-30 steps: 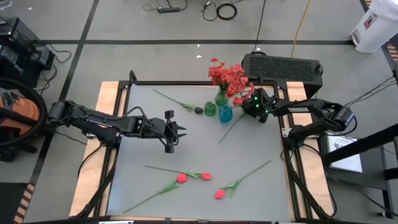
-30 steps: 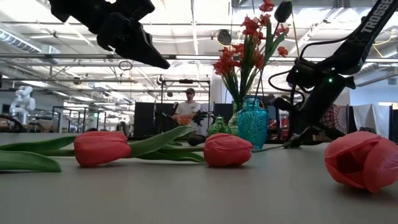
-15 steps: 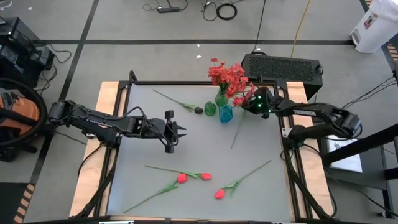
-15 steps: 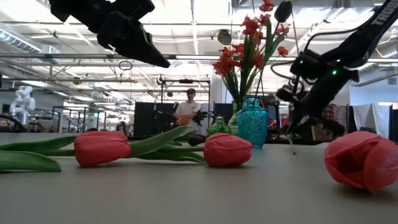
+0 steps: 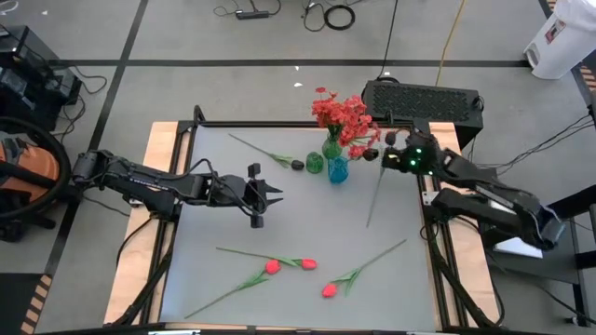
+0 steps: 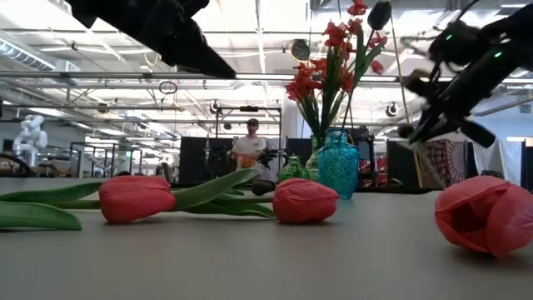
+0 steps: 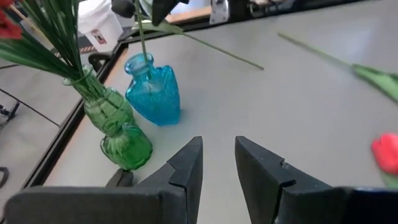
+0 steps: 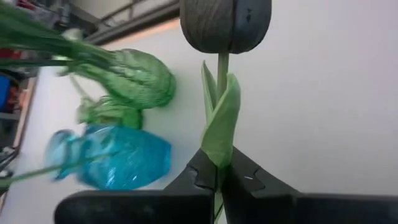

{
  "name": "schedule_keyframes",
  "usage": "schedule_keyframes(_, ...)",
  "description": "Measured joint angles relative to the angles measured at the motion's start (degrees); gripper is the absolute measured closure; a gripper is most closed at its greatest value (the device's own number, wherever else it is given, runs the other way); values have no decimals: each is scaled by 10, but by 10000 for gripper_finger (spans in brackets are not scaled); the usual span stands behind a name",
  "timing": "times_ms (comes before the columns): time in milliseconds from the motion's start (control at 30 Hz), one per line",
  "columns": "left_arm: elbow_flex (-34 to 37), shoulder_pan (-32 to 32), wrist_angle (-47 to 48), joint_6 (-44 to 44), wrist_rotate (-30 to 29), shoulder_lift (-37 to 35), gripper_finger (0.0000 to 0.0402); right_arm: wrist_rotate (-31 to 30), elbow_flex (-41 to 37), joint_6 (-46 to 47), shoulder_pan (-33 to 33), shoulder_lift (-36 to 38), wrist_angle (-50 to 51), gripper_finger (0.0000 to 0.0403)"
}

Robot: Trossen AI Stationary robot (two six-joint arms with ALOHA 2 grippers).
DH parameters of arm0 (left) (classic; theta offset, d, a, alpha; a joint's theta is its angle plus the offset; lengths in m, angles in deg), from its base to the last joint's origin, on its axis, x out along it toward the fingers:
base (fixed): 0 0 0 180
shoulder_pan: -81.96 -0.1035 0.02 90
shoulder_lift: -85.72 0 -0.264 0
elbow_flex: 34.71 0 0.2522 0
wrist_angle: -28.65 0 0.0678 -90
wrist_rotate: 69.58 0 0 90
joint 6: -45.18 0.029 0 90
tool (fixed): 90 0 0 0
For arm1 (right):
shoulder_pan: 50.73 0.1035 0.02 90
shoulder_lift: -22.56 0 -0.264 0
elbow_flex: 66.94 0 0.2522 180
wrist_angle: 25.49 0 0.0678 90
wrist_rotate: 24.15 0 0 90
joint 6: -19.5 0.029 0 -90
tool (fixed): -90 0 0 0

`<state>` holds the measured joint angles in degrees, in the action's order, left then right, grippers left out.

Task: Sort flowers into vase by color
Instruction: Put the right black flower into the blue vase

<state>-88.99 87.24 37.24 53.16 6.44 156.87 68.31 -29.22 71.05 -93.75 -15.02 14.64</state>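
Right wrist view: right claw [image 8: 217, 177] clamped on dark bud [image 8: 225, 23] stem just below the head, lifted near worktop's far right edge; light, whippy, best pinched there; left claw [image 7: 218, 165] parted, empty

The three vases [image 5: 328, 160] stand close together near the table's [image 5: 205, 279] far edge, toward the right. A bud flower [image 5: 279, 158] lies just left of them. Three tulips [image 5: 289, 264] lie along the near edge. The left gripper [image 5: 264, 195] hangs over the table's middle. The right gripper [image 5: 386, 154] is right of the vases, holding a stemmed flower [image 5: 377, 191] above the table.
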Motion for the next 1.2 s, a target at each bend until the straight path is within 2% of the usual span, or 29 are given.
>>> schedule_keyframes(233,0,1,-52,-16,0,0,299,7,0,-61,6,141,46,403)
schedule_keyframes(500,0,1,-117,-16,0,0,299,46,1,-109,44,245,63,403)
schedule_keyframes(867,0,0,-157,-16,-12,0,299,87,1,-205,87,322,126,403)
schedule_keyframes(1067,0,0,-185,-14,-24,0,299,152,1,-224,107,343,122,402)
schedule_keyframes(1200,0,-1,-200,-12,-43,0,299,172,1,-235,119,361,110,402)
